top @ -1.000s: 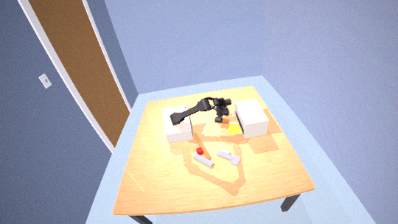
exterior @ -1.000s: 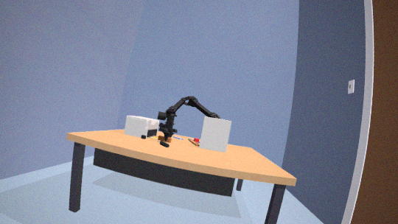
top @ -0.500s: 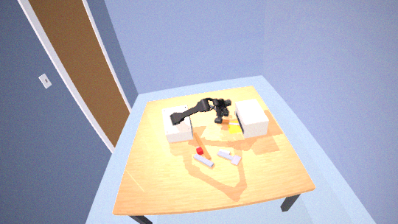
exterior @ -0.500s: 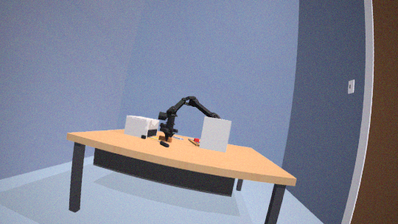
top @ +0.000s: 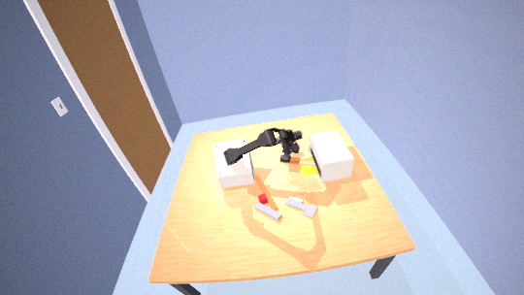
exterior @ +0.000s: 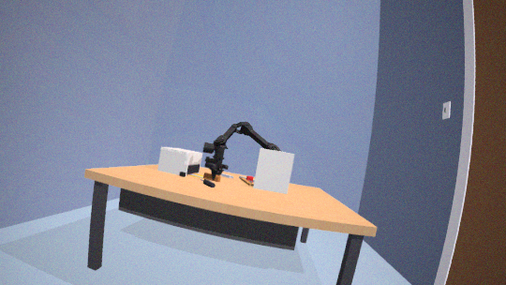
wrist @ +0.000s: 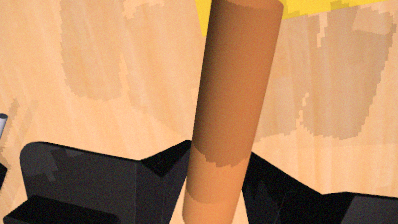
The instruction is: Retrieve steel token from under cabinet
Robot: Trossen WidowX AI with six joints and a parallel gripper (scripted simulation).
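My gripper (top: 287,159) (exterior: 214,176) (wrist: 216,151) is shut on the brown-orange round handle (top: 294,160) (wrist: 237,90) of a tool. The tool's thin pale shaft (top: 306,163) points toward the cabinet (top: 335,155) (exterior: 173,160), a white box with a dark opening low on the side facing the gripper. The shaft passes over the yellow marked area (top: 309,170) (wrist: 345,4) in front of the cabinet. Its far end cannot be made out. The wrist view shows only the handle. The steel token cannot be seen in any view.
A second white box (top: 235,177) (exterior: 274,171) stands by the arm's base. A red cube (top: 263,198) (exterior: 250,178), an orange stick (top: 272,199), a grey bar (top: 268,212) and a grey T-shaped piece (top: 297,206) lie on the table. A black-handled item (exterior: 209,183) lies near the gripper.
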